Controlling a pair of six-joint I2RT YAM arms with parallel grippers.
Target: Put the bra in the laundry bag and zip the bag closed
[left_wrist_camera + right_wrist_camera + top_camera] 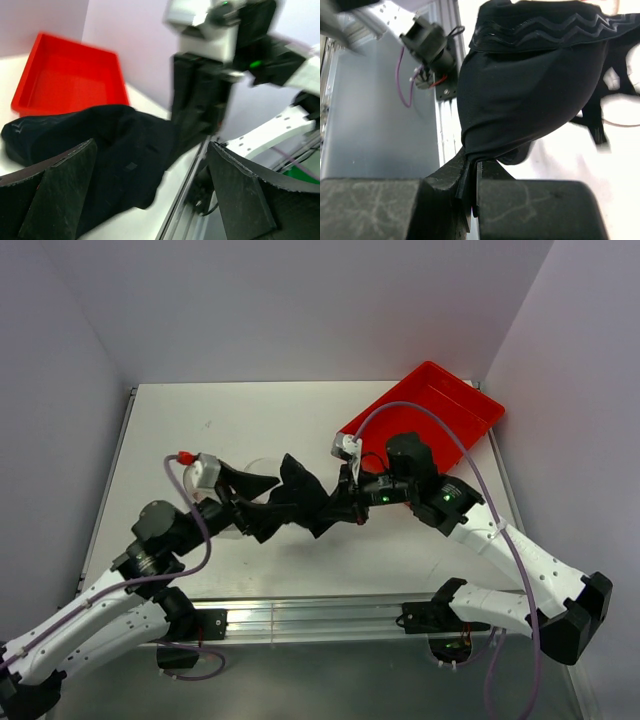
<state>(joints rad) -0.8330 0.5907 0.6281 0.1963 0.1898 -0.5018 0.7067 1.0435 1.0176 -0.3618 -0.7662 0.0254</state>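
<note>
- Bra (300, 502) held by right gripper (347, 508) only.
- Left gripper's fingers spread wide.
- Laundry bag (268, 468), pale rim, just beyond left gripper.
- Red tray (430, 410) in far right corner.

Bright, even overhead light; soft, faint shadows on tabletop (250, 410). Left wrist view motion-blurred beyond left hand (150, 170). Right wrist view: bra (530, 90) sharp, tabletop past it overexposed.
</note>
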